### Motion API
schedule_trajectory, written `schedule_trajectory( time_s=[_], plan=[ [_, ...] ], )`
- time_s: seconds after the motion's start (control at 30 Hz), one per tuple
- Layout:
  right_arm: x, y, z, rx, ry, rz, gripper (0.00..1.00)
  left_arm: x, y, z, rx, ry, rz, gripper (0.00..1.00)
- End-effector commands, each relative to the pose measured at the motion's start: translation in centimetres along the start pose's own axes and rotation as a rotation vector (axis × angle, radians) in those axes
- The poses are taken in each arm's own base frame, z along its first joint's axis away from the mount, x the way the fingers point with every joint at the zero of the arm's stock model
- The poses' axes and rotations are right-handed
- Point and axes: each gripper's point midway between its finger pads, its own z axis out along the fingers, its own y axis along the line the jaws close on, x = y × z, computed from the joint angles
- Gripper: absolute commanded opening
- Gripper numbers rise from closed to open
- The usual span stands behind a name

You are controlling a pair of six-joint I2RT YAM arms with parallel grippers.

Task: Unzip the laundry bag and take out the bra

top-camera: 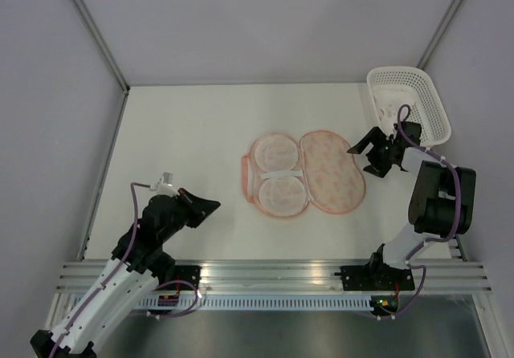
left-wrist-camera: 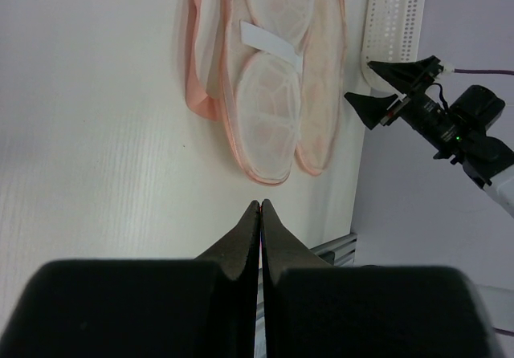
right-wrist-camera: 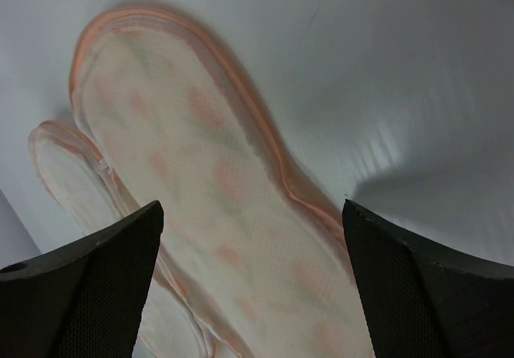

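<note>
The laundry bag (top-camera: 331, 172) lies unzipped and spread flat at the table's middle. Its patterned half (right-wrist-camera: 217, 205) is on the right. Its left half (top-camera: 277, 173) shows two white rounded cups crossed by a white band (left-wrist-camera: 269, 43). White fabric, apparently the bra (top-camera: 391, 99), lies inside the lattice basket. My right gripper (top-camera: 365, 156) is open and hovers just above the bag's right edge (right-wrist-camera: 250, 205), with nothing between its fingers. My left gripper (top-camera: 214, 206) is shut and empty (left-wrist-camera: 260, 204), near the table's front left and well short of the bag (left-wrist-camera: 273, 77).
A white lattice basket (top-camera: 434, 105) stands at the back right corner, just behind my right gripper (left-wrist-camera: 359, 81). Grey walls close the table at left, back and right. An aluminium rail (top-camera: 273, 274) runs along the near edge.
</note>
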Motion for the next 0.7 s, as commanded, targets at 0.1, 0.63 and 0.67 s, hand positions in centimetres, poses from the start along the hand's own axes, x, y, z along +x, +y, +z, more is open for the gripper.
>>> schedule_trajectory(
  time_s=[0.1,0.63,0.67],
  plan=[
    [-0.3,-1.9,2.6,0.032,-0.01,0.01,0.92,0.1,-0.6,-0.1,0.051,-0.003,-0.024,0.02],
    [5.5,-1.1,4.9,0.053,0.121,-0.084,0.1,0.4,0.2,0.0,0.04,-0.001,-0.033,0.02],
    [5.5,-1.0,4.8,0.058,0.122,-0.085,0.01,0.4,0.3,0.0,0.041,-0.003,-0.034,0.02]
  ],
)
